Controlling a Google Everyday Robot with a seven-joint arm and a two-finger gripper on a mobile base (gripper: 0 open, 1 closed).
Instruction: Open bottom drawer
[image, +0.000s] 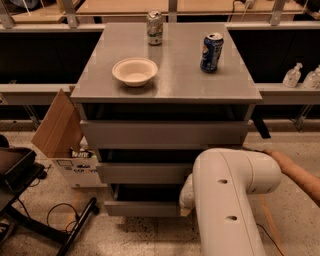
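Note:
The grey cabinet (165, 75) has three handle-less drawer fronts. The bottom drawer (140, 208) is the lowest one, a flat grey front near the floor, standing out a little from the cabinet with a dark gap above it. My white arm (225, 195) reaches down at the cabinet's lower right. The gripper (185, 200) is at the right end of the bottom drawer front, mostly hidden behind the arm.
A white bowl (134, 71), a green-white can (154, 28) and a blue can (211, 52) stand on the cabinet top. An open cardboard box (62, 135) sits at the left, a black stand (20, 175) beside it. A person's forearm (297, 172) reaches in at the right.

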